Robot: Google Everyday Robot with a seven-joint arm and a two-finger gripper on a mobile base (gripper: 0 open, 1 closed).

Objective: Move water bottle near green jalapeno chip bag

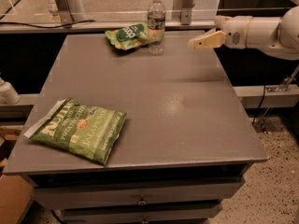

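grey table (pixel 187 115) fills most of my view, with a flat matte top and drawers (pixel 140 197) under its front edge. it stands on a speckled floor (pixel 275 185) that shows at the right, and a brown cardboard box (pixel 11 204) sits low at the left corner.

the white robot arm (pixel 266 31) comes in from the right side, at the height of the far edge of the table. it lies almost level and points toward the left.

on the near left part of the table lies a big flat green bag (pixel 79 129) with the word "jalapeno" on it. one of its corners is just beside the front edge. it is well apart from the other things.

at the far edge of the table, a little left of the middle, lies the green jalapeno chip bag (pixel 128 35). it is small, light green, with a dark green round logo and orange-red patches.

the water bottle (pixel 156 24) stands upright just beside this small bag, on its right side. the base of the bottle looks to touch the bag's edge, but i cannot say it for sure. the cap is white and the label band is dark.

the gripper (pixel 194 42) is pale yellow and hangs over the far right part of the table, to the right of the bottle. it is apart from the bottle and holds nothing. i cannot tell if the claw is apart or together.
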